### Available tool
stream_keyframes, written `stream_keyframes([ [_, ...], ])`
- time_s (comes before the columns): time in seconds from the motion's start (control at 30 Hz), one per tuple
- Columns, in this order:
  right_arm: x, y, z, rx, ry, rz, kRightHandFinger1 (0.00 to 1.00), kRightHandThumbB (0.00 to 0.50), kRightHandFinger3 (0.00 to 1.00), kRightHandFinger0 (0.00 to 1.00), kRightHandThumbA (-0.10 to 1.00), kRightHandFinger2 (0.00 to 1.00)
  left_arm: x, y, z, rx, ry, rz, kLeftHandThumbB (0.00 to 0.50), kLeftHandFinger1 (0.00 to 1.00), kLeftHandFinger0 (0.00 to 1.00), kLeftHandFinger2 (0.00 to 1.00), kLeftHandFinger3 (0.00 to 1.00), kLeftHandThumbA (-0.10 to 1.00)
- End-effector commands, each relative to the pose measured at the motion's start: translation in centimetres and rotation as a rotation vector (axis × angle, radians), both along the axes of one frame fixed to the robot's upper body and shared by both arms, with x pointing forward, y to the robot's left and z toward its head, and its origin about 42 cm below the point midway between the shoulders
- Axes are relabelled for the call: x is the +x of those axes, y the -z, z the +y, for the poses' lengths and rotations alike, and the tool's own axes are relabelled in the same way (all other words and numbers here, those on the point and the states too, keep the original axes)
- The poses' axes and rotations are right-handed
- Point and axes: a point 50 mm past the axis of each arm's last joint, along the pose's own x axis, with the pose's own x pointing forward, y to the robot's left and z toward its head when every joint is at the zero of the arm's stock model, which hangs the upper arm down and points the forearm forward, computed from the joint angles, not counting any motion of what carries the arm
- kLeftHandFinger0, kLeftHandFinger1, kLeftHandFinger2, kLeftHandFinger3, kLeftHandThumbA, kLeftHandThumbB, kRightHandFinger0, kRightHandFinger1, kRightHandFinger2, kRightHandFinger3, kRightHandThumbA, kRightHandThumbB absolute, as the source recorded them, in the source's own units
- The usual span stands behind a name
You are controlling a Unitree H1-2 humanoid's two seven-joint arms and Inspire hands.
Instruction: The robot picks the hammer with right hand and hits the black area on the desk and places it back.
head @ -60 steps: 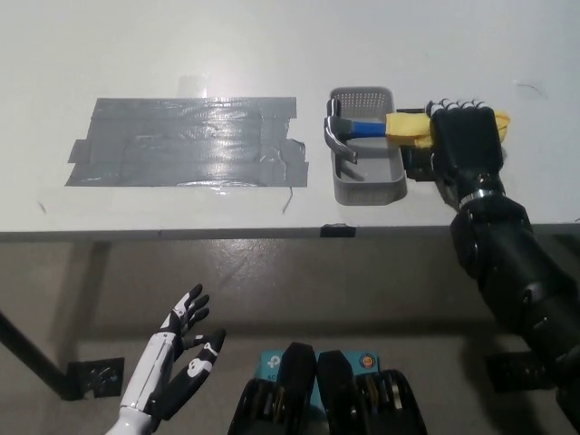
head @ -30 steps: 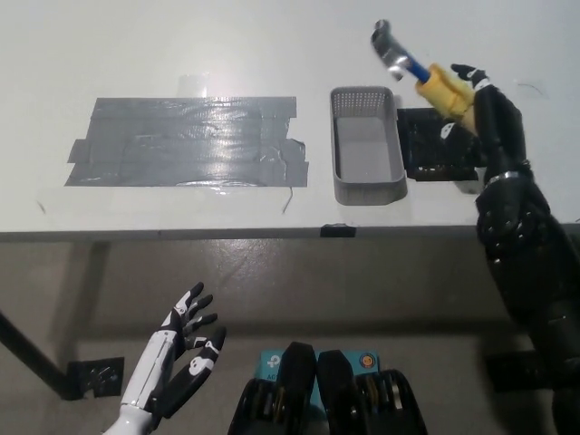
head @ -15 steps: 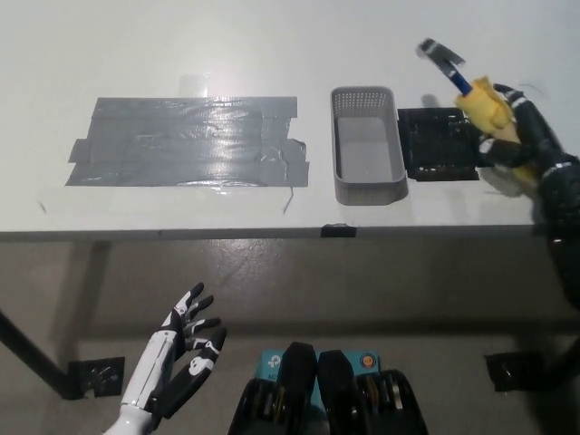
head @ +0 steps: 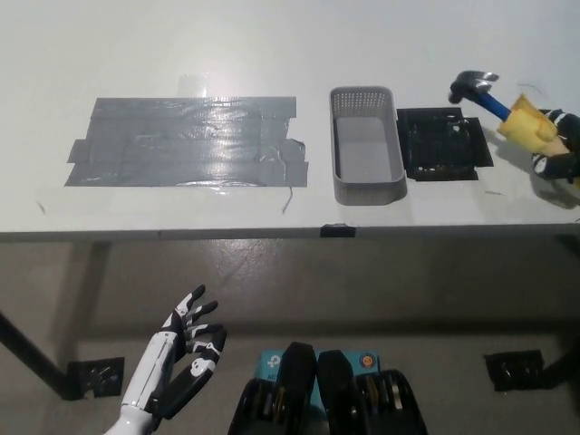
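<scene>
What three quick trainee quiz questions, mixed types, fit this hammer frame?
1. True or false: the grey basket holds the hammer.
2. Which robot hand grips the hammer's yellow handle? A) white left robot hand B) black right robot hand
3. Fill in: the hammer head sits just beyond the ____ pad, at its far corner.

Key:
1. False. The basket is empty; the hammer is held up at the right edge of the picture.
2. B. The left one hangs open below the table edge.
3. Black.
</scene>
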Motion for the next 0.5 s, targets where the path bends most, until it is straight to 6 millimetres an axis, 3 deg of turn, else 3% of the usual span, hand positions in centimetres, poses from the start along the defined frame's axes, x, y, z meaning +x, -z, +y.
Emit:
stream_keyframes([
  [0.0,-0.74,-19.00,0.65,-0.083,-0.254,-0.106,0.49,0.094,1.00,0.00,-0.10,0.86,1.06,-1.95,0.56,0.018,0.036,-0.085,0.000,0.74,0.61,0.86,0.96,0.61],
  [0.27,-0.86,-19.88,0.97,-0.081,-0.268,-0.063,0.52,0.106,1.00,0.01,-0.10,0.84,1.26,-2.12,0.47,0.021,0.041,-0.095,0.000,0.70,0.58,0.80,0.90,0.62],
  [0.47,-1.06,-19.38,1.59,-0.145,-0.278,-0.041,0.54,0.103,1.00,0.00,-0.10,0.90,1.19,-1.91,0.55,0.026,0.036,-0.095,0.000,0.67,0.57,0.75,0.87,0.67],
])
